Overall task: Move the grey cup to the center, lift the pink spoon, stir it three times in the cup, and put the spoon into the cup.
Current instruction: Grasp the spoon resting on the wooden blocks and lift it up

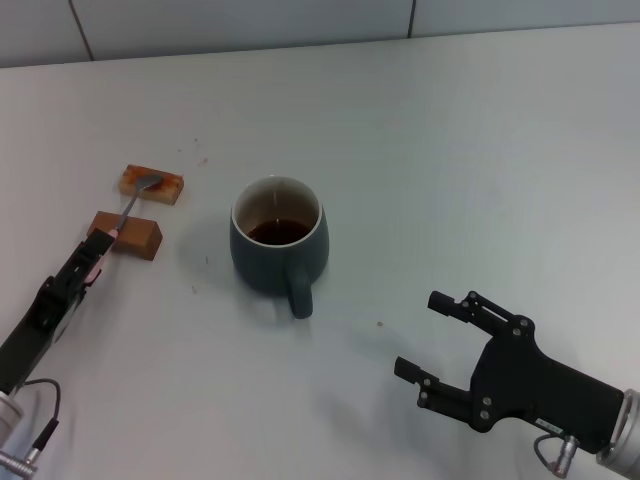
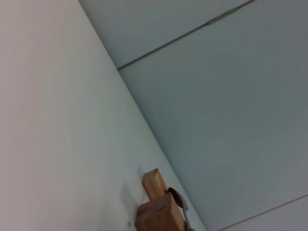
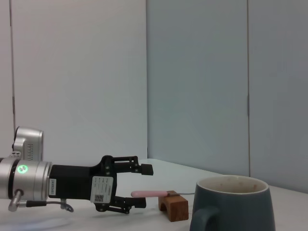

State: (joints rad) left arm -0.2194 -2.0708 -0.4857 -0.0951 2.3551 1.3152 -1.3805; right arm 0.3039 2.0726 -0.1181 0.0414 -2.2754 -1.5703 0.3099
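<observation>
Two blocks [image 1: 140,210] under spoon [image 1: 135,200] | left gripper [image 1: 95,250] jaws spread around pink handle | cup [image 1: 279,243] mid-table | right gripper [image 1: 432,338] jaws spread, apart from cup

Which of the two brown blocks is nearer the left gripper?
The nearer brown block, under the pink spoon handle. The left gripper is open around that handle. The far block carries the bowl.

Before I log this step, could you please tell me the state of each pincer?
Left pincer: open, fingers either side of the pink spoon handle, not yet closed.
Right pincer: open, holding nothing, near the grey cup.
</observation>
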